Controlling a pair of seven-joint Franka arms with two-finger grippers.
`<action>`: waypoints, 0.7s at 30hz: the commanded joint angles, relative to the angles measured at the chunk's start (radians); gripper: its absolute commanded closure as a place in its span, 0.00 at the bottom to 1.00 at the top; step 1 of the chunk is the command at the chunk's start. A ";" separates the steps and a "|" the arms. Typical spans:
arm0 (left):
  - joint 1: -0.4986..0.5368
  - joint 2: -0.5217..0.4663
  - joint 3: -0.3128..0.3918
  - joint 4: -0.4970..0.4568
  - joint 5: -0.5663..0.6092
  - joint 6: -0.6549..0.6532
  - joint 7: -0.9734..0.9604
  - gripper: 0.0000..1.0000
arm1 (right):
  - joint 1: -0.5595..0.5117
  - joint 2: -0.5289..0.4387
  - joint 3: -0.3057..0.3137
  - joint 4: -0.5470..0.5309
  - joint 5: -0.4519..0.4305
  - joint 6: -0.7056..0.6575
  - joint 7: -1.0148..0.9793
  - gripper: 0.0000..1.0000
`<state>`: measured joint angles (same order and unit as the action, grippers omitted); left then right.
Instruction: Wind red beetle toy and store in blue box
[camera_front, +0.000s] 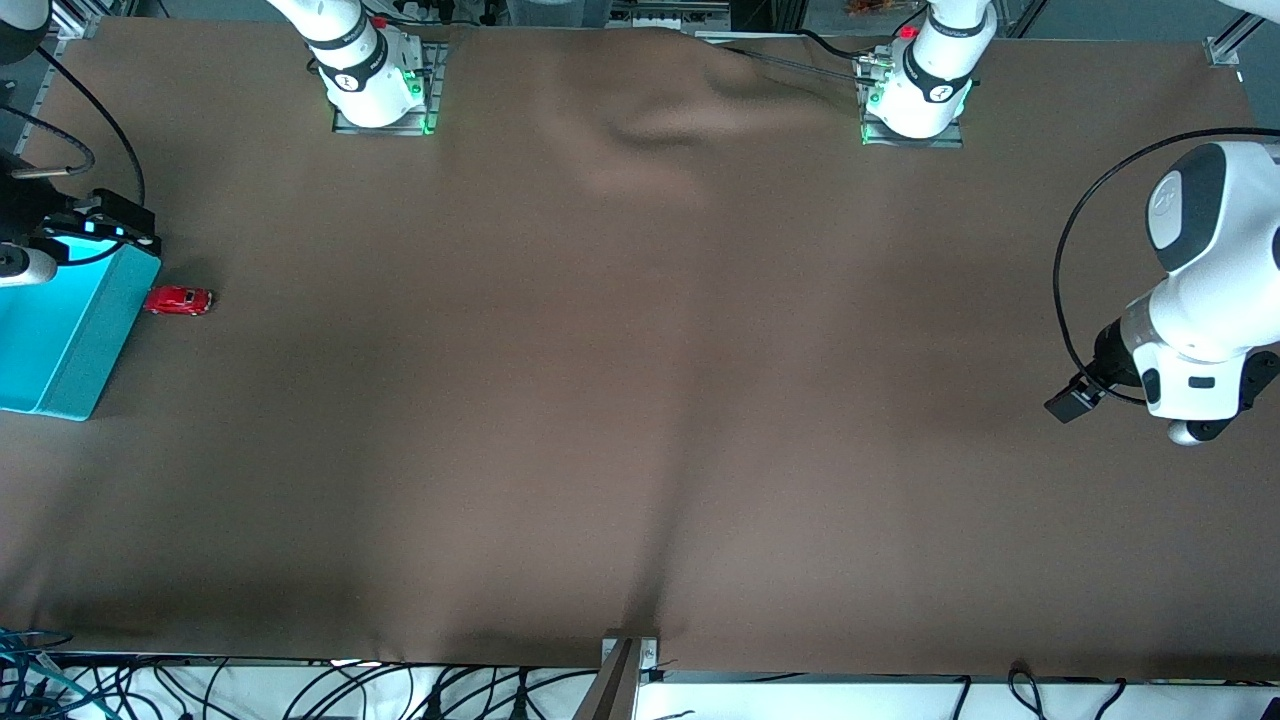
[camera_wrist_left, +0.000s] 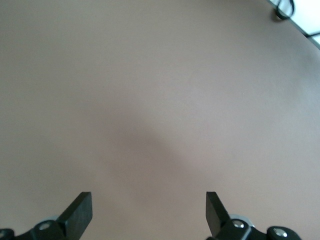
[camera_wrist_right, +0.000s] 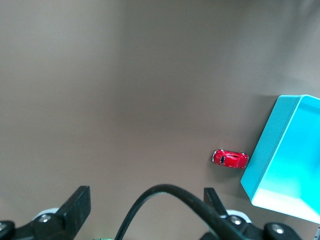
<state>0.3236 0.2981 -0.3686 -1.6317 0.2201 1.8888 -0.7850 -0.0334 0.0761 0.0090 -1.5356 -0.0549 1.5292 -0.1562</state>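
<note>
The red beetle toy (camera_front: 179, 300) sits on the desk (camera_front: 640, 400) at the right arm's end, its nose against, or just beside, the outer wall of the blue box (camera_front: 75, 340). It is outside the bin, not in it, so the storing step is not yet done; resting against the wall, it looks like a car that has rolled until the box stopped it, though that is a judgement. The box stands at the desk's edge on that same end, open top upward, its bright interior free to receive the toy from above.

The right pincer (camera_wrist_right: 145, 205) hangs high over the desk near the box and toy, fingers spread wide and holding nothing, a cable looping between them in its wrist view. It is well placed to come down on the car.

The left pincer (camera_wrist_left: 149, 210) waits over bare desk at the left arm's end, likewise released and empty.
</note>
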 joint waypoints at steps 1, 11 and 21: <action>0.006 0.001 -0.004 0.095 -0.044 -0.097 0.183 0.00 | 0.000 -0.005 -0.001 0.012 -0.010 -0.012 0.006 0.00; 0.008 0.001 -0.003 0.208 -0.136 -0.129 0.390 0.00 | 0.001 -0.005 0.000 0.012 -0.008 -0.009 -0.002 0.00; 0.008 0.001 -0.004 0.294 -0.139 -0.223 0.593 0.00 | -0.005 0.027 -0.004 0.011 0.004 -0.006 0.014 0.00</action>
<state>0.3240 0.2961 -0.3687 -1.3943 0.1028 1.7327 -0.3155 -0.0349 0.0820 0.0078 -1.5356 -0.0546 1.5286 -0.1538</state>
